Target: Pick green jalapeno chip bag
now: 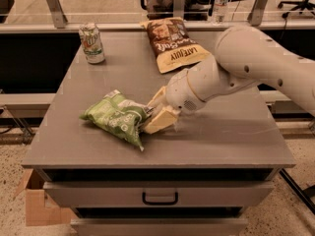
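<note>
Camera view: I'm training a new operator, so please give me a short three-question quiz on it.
1. True or false: the hand is at the right-hand edge, in this view, of the green jalapeno chip bag.
2. What stands upright at the back left of the table? A) soda can B) mug C) jar
3. How many chip bags lie on the table?
Key: 1 true; 2 A; 3 two.
</note>
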Available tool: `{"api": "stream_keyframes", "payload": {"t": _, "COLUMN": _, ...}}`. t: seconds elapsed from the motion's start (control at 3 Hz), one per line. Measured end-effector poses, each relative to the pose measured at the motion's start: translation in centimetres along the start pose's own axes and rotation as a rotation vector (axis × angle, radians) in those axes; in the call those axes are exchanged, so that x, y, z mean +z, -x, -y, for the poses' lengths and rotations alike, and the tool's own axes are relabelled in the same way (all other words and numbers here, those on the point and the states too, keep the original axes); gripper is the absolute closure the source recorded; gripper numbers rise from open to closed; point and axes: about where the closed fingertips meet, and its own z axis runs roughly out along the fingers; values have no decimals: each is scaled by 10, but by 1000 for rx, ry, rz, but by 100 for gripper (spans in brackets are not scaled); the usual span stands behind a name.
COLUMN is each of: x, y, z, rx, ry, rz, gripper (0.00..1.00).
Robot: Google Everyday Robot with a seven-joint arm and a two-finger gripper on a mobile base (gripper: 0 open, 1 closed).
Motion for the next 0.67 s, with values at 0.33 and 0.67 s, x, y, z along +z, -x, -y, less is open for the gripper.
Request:
{"api": "stream_keyframes", "payload": {"t": 0.33, "x": 0, "y": 0, "z": 0, "rx": 0, "ry": 0, "rz": 0, "gripper": 100}}
{"api": "stream_keyframes", "payload": {"t": 0.67, "x": 0, "y": 0, "z": 0, "rx": 0, "ry": 0, "rz": 0, "gripper": 100}}
